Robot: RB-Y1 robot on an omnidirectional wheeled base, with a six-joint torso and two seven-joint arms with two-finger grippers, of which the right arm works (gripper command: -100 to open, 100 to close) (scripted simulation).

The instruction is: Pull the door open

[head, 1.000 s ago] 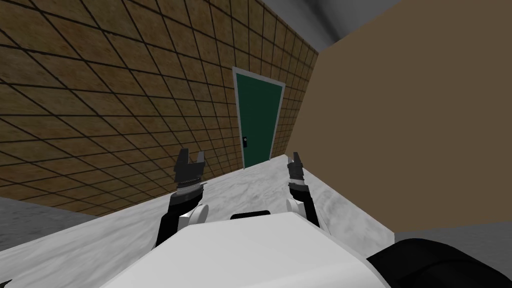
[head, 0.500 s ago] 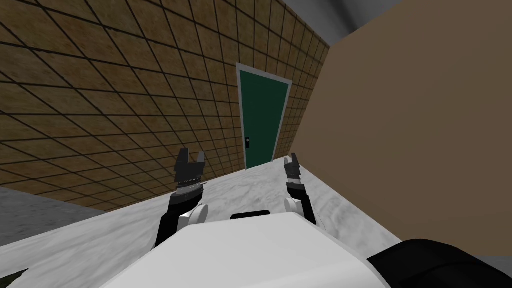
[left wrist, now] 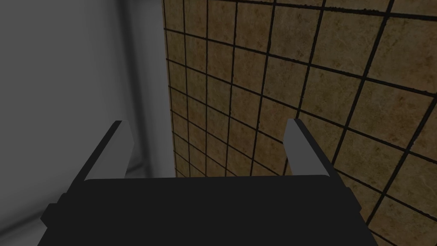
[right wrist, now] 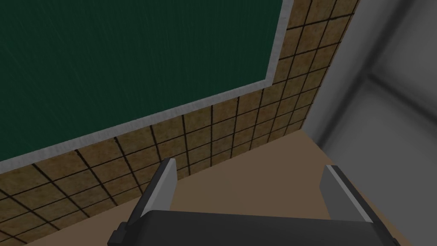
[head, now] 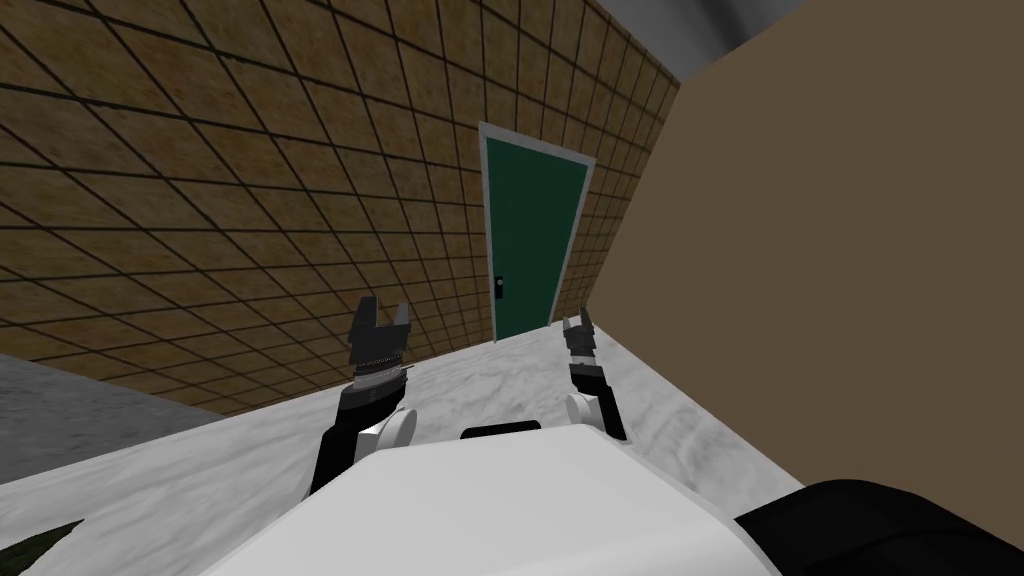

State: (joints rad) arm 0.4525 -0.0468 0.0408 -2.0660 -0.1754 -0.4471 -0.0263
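- Zero of the pull is done: the green door [head: 535, 240] sits flat in its grey frame [head: 487, 200], shut as far as I can judge.
- Door stands at the far end of the pale floor [head: 500, 380], set in the tiled wall [head: 250, 180], near the corner with a plain brown wall [head: 850, 250].
- Small dark handle [head: 499, 286] on the door's left edge, in its lower half as the head view gives it; too small to read its shape.
- Left gripper [head: 383, 308] is raised ahead of the chest, fingers spread wide with nothing between them. Its wrist view faces the tiled wall.
- Right gripper [head: 576, 318] is raised too, fingers apart and holding nothing. Its wrist view takes in the door's green panel and part of the frame.
- Both grippers are well apart from the door and handle; no contact anywhere.
- Left to do, by my reckoning: close the gap to the door, bring one hand to the handle, clamp on it, then draw the door back.
- Caution: the brown wall runs close along my right, so that arm may have little room to swing.
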